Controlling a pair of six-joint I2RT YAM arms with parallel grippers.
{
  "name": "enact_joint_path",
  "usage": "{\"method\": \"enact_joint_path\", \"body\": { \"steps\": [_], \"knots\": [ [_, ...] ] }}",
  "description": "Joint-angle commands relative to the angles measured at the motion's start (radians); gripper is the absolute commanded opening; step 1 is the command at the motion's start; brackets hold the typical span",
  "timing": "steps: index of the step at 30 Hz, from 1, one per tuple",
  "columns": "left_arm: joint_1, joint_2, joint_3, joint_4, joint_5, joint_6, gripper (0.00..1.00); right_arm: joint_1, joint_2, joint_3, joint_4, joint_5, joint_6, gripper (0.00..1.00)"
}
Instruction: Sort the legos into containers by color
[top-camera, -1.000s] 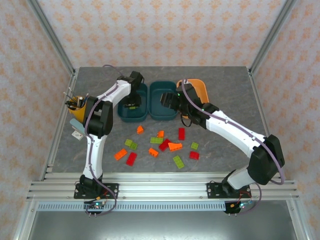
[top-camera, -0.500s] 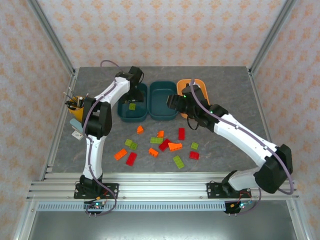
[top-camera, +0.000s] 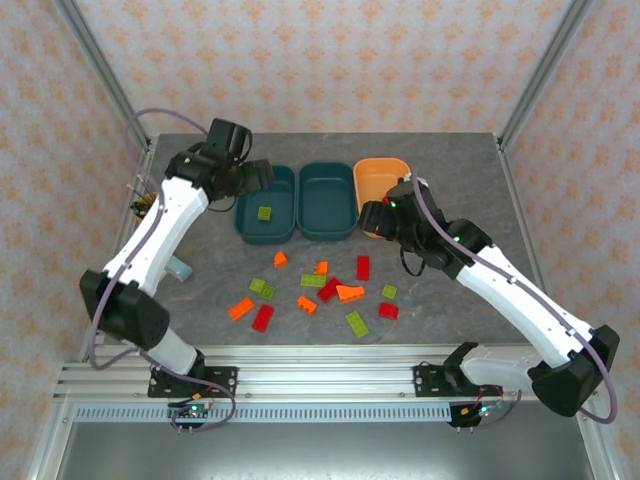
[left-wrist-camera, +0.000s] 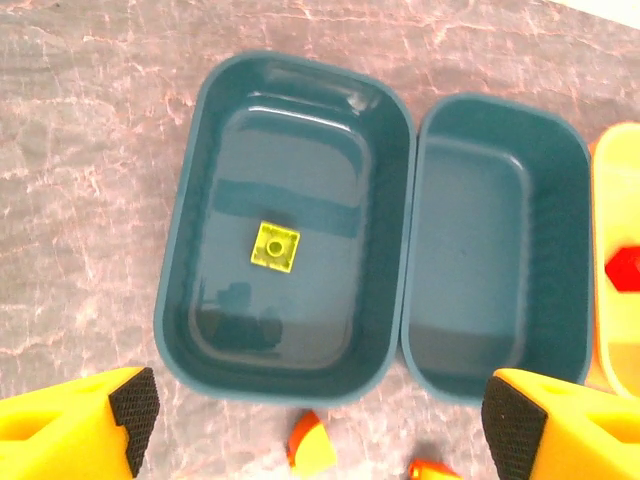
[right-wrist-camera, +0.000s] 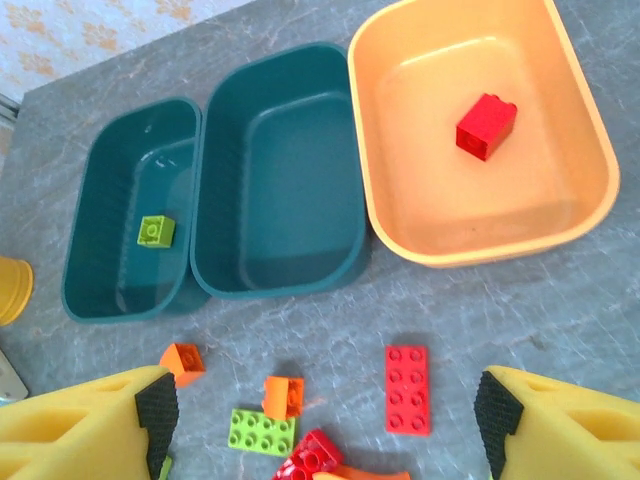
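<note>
My left gripper (top-camera: 252, 176) (left-wrist-camera: 320, 410) hangs open above the near rim of the left teal tray (top-camera: 266, 232) (left-wrist-camera: 300, 160). One yellow-green brick (top-camera: 265, 213) (left-wrist-camera: 275, 245) lies in that tray. The middle teal tray (top-camera: 328, 205) (left-wrist-camera: 480, 240) holds nothing. The orange tray (top-camera: 385, 172) (right-wrist-camera: 520, 200) holds a red brick (right-wrist-camera: 486, 126). My right gripper (top-camera: 375, 218) (right-wrist-camera: 325, 410) is open and holds nothing, in front of the orange tray. Below it lie a red oblong brick (right-wrist-camera: 407, 389) (top-camera: 363, 267) and an orange brick (right-wrist-camera: 283, 395). Several more red, orange and green legos (top-camera: 313, 281) are scattered on the table nearer the bases.
A yellow pen cup (right-wrist-camera: 12, 290) stands left of the trays, by the left arm's forearm. A small pale blue object (top-camera: 180, 267) lies on the table near the left edge. Aluminium frame posts (top-camera: 108, 80) rise at the back corners.
My left gripper opened and let go of the yellow-green brick in the left teal tray, then rose. My right gripper moved right and nearer, away from the middle tray.
</note>
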Motion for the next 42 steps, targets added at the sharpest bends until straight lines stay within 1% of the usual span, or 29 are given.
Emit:
{"method": "enact_joint_path", "body": {
  "steps": [1,4,6,7,9,11,12,14,17,20,23,25,29,32,39,42],
  "knots": [
    [-0.042,-0.101,-0.121,-0.009,0.025,-0.019,0.88,-0.006,-0.023,0.011,-0.113,0.006,0.006,0.79],
    [-0.090,-0.222,-0.250,-0.002,0.030,-0.036,0.89,0.016,-0.010,0.008,-0.161,-0.003,0.056,0.77],
    [-0.132,-0.312,-0.345,0.012,0.032,-0.056,0.89,0.056,0.000,-0.008,-0.173,0.024,0.134,0.75],
    [-0.154,-0.351,-0.380,0.023,0.032,-0.057,0.89,0.071,0.007,-0.016,-0.178,0.036,0.185,0.74],
    [-0.208,-0.440,-0.479,0.049,0.035,-0.103,0.89,0.099,0.038,-0.036,-0.183,0.049,0.332,0.73],
    [-0.262,-0.519,-0.559,0.078,0.042,-0.123,0.89,0.110,0.092,-0.064,-0.188,0.039,0.516,0.72],
    [-0.291,-0.560,-0.599,0.092,0.044,-0.128,0.89,0.110,0.114,-0.088,-0.173,0.010,0.600,0.71],
    [-0.335,-0.629,-0.667,0.108,0.046,-0.141,0.89,0.110,0.158,-0.128,-0.131,-0.038,0.715,0.71],
    [-0.372,-0.718,-0.740,0.112,0.060,-0.157,0.92,0.110,0.195,-0.191,-0.048,-0.079,0.860,0.70],
    [-0.392,-0.792,-0.774,0.106,0.062,-0.171,0.94,0.111,0.225,-0.254,0.043,-0.114,0.999,0.67],
    [-0.393,-0.832,-0.782,0.096,0.065,-0.174,0.94,0.112,0.262,-0.311,0.119,-0.143,1.103,0.65],
    [-0.393,-0.841,-0.776,0.091,0.067,-0.171,0.93,0.111,0.282,-0.333,0.170,-0.147,1.138,0.63],
    [-0.395,-0.838,-0.764,0.089,0.082,-0.158,0.93,0.111,0.317,-0.331,0.191,-0.147,1.176,0.61],
    [-0.395,-0.835,-0.766,0.095,0.095,-0.149,0.93,0.116,0.346,-0.344,0.222,-0.176,1.210,0.58],
    [-0.395,-0.830,-0.769,0.106,0.116,-0.144,0.93,0.142,0.384,-0.356,0.218,-0.197,1.284,0.55],
    [-0.395,-0.830,-0.765,0.104,0.113,-0.142,0.93,0.144,0.389,-0.377,0.248,-0.196,1.314,0.54]
  ]
}}
